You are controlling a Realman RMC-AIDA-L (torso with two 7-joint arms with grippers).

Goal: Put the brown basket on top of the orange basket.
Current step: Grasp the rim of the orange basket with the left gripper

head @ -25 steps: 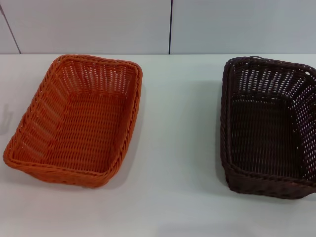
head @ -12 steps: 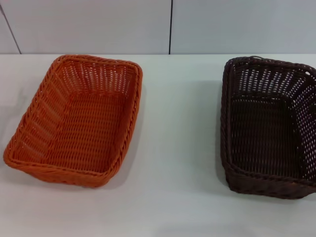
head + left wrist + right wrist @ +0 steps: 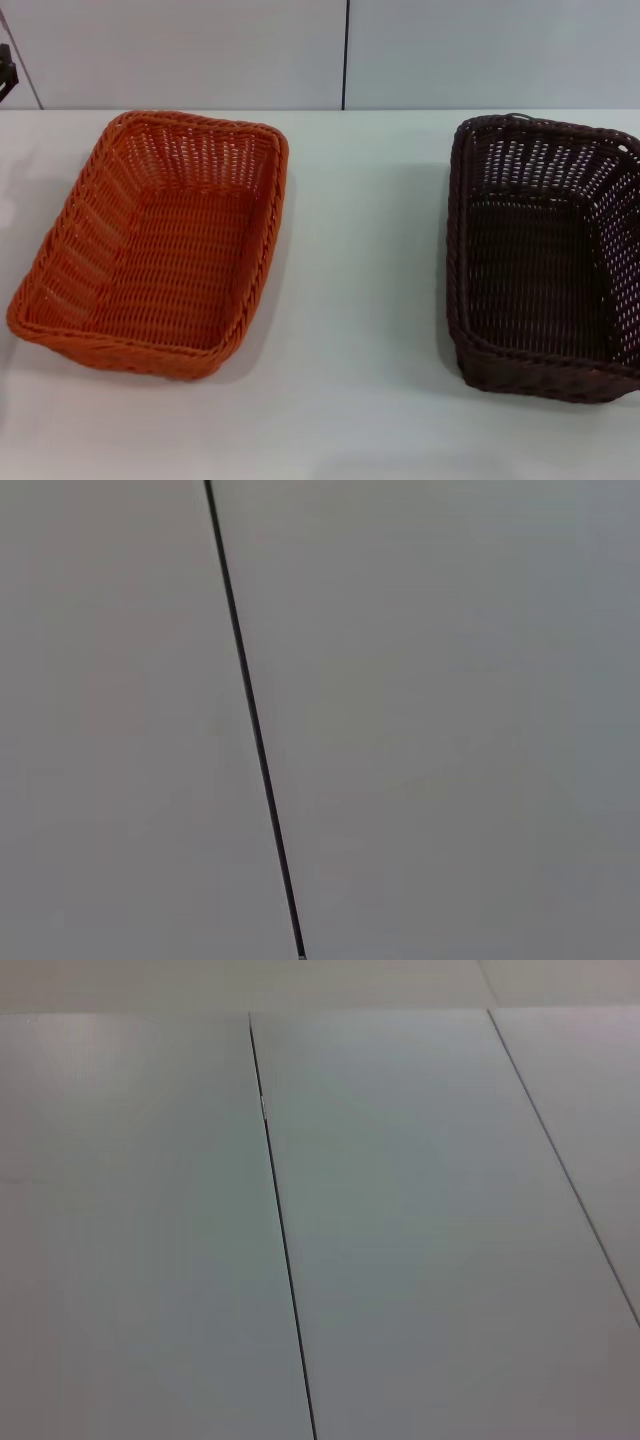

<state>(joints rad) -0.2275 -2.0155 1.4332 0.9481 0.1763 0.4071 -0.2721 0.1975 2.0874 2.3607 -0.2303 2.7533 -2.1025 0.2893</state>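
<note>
The orange basket [image 3: 155, 245] stands empty on the left of the white table. The brown basket [image 3: 545, 255] stands empty on the right, its right side cut off by the edge of the head view. The two are well apart, with bare table between them. A small dark part of my left gripper [image 3: 6, 72] shows at the far left edge, above and behind the orange basket and apart from it. My right gripper is out of view. Both wrist views show only wall panels.
The white table [image 3: 360, 300] runs back to a pale panelled wall [image 3: 200, 50] with a dark vertical seam [image 3: 346, 55]. The seam also shows in the left wrist view [image 3: 255, 730], and two seams show in the right wrist view [image 3: 285, 1250].
A dark part of my left gripper has come into view at the upper left edge, and its shadow on the table has shifted. The baskets have not moved.
</note>
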